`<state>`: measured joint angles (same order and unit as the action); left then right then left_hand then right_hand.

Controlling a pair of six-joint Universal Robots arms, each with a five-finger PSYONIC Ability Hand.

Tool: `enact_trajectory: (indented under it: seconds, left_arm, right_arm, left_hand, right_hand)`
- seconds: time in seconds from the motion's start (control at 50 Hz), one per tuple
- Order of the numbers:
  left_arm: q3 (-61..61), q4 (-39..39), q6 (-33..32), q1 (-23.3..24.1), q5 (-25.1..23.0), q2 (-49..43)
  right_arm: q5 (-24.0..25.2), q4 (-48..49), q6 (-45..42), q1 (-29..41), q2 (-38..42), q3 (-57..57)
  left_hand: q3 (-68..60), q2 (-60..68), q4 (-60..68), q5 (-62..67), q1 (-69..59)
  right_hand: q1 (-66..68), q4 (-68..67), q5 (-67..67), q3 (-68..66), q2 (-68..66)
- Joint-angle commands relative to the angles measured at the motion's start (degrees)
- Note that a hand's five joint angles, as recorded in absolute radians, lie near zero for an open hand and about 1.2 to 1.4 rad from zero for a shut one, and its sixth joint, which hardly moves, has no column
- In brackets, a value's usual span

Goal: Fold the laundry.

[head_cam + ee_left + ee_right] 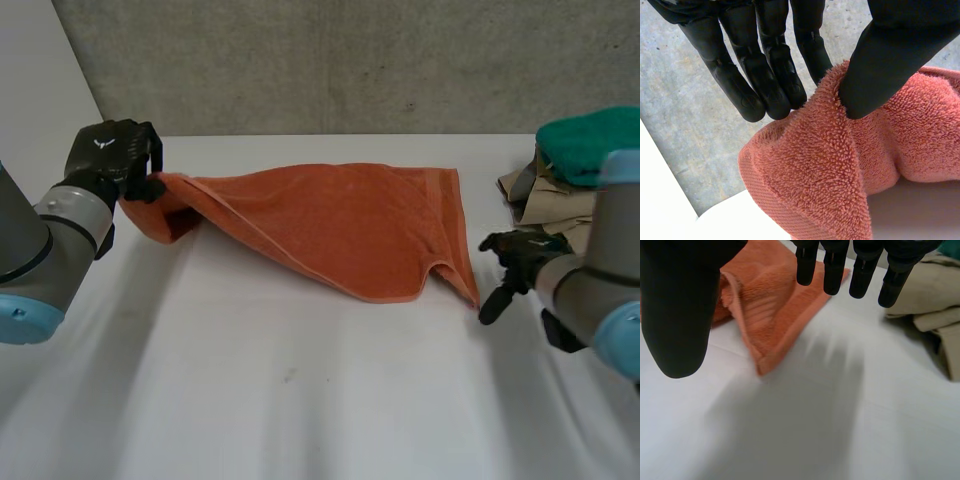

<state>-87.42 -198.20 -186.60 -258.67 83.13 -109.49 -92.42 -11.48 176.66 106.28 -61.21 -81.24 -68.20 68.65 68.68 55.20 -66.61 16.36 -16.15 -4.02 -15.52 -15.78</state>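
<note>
In the head view, an orange towel [350, 225] lies spread across the middle of the white desk [300, 400]. The left hand [112, 155] holds its far left corner, which is raised off the desk so the cloth sags away from it in a fold. The right hand [520, 255] hangs just beside the towel's near right corner, apart from it. Further right, a heap of beige cloths [540, 195] sits with a teal cloth [580, 145] on top. A concrete wall [350, 60] runs behind the desk.

In the left wrist view, the left hand [765, 65] is clamped on the orange towel [830, 175]: the thumb presses into a bunched ridge of terry, and the fingers [775, 95] meet it from the other side.

In the right wrist view, the right hand [675, 305] is spread, with its fingers [832, 270] straight, apart from the thumb and holding nothing. The corner of the orange towel [765, 310] lies flat on the desk [840, 415] between thumb and fingers. The beige cloths [930, 295] lie beside the fingertips.
</note>
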Motion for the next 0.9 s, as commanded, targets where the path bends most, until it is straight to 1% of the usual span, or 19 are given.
enact_trajectory:
  seconds: [0.02,0.12,0.18,0.24,0.26,0.32,0.4,0.42,0.48,0.5,0.52,0.56,0.58,0.64,0.66,0.72,0.78,0.86,0.9]
  left_arm:
    - [0.4,0.5,0.2,-0.2,0.5,0.1]
    - [0.5,1.7,0.7,-0.6,0.9,0.6]
    - [0.5,2.6,1.3,-0.7,1.0,1.0]
    - [0.5,3.8,1.9,-1.0,1.0,1.6]
    - [0.4,4.5,2.3,-1.0,1.0,2.0]
    - [0.2,5.5,2.6,-1.1,0.8,2.6]
    - [0.5,8.2,2.2,-1.7,0.4,4.5]
    - [0.6,9.9,1.9,-2.3,-0.1,5.8]
    - [1.2,14.0,0.7,-3.1,-1.5,8.1]
    - [1.8,17.6,-0.6,-3.6,-2.6,9.7]
    - [2.2,19.4,-1.6,-3.9,-3.2,10.7]
    - [3.4,23.3,-3.4,-4.6,-4.4,12.6]
    - [4.8,26.9,-4.7,-5.3,-5.3,14.5]
    - [7.1,31.6,-6.6,-6.1,-6.6,16.9]
    - [8.7,34.1,-7.2,-6.1,-7.2,18.1]
    - [10.8,37.0,-8.0,-6.1,-7.2,19.6]
    - [11.9,37.7,-8.7,-6.0,-6.7,19.2]
    - [12.8,38.1,-12.8,-5.8,-5.4,13.8]
    - [13.7,37.8,-16.9,-5.4,-4.5,9.0]
  right_arm:
    - [-2.6,7.1,3.6,4.0,5.5,2.0]
    - [-7.9,10.9,3.6,5.3,12.1,7.5]
    - [-10.1,11.3,3.5,5.3,14.5,10.0]
    - [-11.3,10.3,3.5,5.0,16.3,12.5]
    - [-11.4,9.3,3.6,4.7,16.1,12.9]
    - [-10.9,7.9,3.5,3.9,14.5,12.5]
    - [-8.0,5.9,2.1,1.0,6.5,9.5]
    - [-5.0,4.8,-0.5,-0.8,2.0,8.6]
    - [0.8,2.3,-7.3,-3.9,-4.0,7.7]
    - [4.8,0.1,-12.9,-6.3,-7.8,7.6]
    - [6.7,-1.5,-16.3,-7.7,-9.8,7.8]
    - [9.2,-4.6,-21.5,-9.5,-13.1,8.6]
    - [10.5,-8.3,-26.4,-11.2,-16.2,10.2]
    - [10.2,-13.4,-29.2,-12.6,-19.4,13.7]
    - [10.5,-16.3,-29.3,-12.9,-19.7,16.0]
    - [11.7,-21.8,-29.6,-13.0,-19.1,19.7]
    - [13.0,-24.7,-30.1,-13.1,-16.9,21.4]
    - [13.1,-27.2,-32.8,-12.5,-11.1,24.1]
    - [12.4,-28.0,-35.5,-11.7,-6.7,25.8]
  left_hand:
    - [-11.8,11.3,11.3,14.8,-13.4]
    - [-11.8,11.3,11.3,14.8,-13.4]
    - [-11.8,11.3,11.3,14.8,-13.4]
    - [-11.8,11.3,11.3,14.8,-13.4]
    - [-11.8,11.3,11.3,14.8,-13.4]
    - [-11.8,11.3,11.3,14.8,-13.4]
    - [-11.8,11.3,11.3,14.8,-13.4]
    - [-11.8,11.3,11.3,14.8,-13.4]
    - [-11.8,11.3,11.3,14.8,-13.4]
    - [-11.8,11.3,11.3,14.8,-13.4]
    - [-11.8,11.3,11.3,14.8,-13.4]
    - [-11.8,11.3,11.3,14.8,-13.4]
    - [-11.8,11.3,11.3,14.8,-13.4]
    - [-11.8,11.3,11.3,14.8,-13.4]
    - [-11.8,11.3,11.3,14.8,-13.4]
    - [-11.8,11.3,11.3,14.8,-13.4]
    - [-11.8,11.3,11.3,14.8,-13.4]
    - [-11.8,11.3,11.3,14.8,-13.4]
    - [-11.8,11.3,11.3,14.8,-13.4]
  right_hand:
    - [1.0,-1.2,-3.4,-1.9,-1.6]
    - [15.3,-15.5,-17.6,-16.1,-15.9]
    - [21.7,-21.9,-24.0,-22.5,-22.3]
    - [43.7,-43.9,-46.0,-44.5,-44.3]
    - [63.4,-63.6,-65.8,-64.3,-64.0]
    - [63.6,-63.8,-66.0,-64.5,-64.2]
    - [63.6,-63.8,-66.0,-64.5,-64.2]
    - [63.6,-63.8,-66.0,-64.5,-64.2]
    - [63.6,-63.8,-66.0,-64.5,-64.2]
    - [63.6,-63.8,-66.0,-64.5,-64.2]
    - [63.6,-63.8,-66.0,-64.5,-64.2]
    - [63.6,-63.8,-66.0,-64.5,-64.2]
    - [63.6,-63.8,-66.0,-64.5,-64.2]
    - [63.6,-63.8,-66.0,-64.5,-64.2]
    - [63.6,-63.8,-66.0,-64.5,-64.2]
    - [63.6,-63.8,-66.0,-64.5,-64.2]
    - [63.6,-63.8,-66.0,-64.5,-64.2]
    - [63.6,-63.8,-66.0,-64.5,-64.2]
    - [63.6,-63.8,-66.0,-64.5,-64.2]
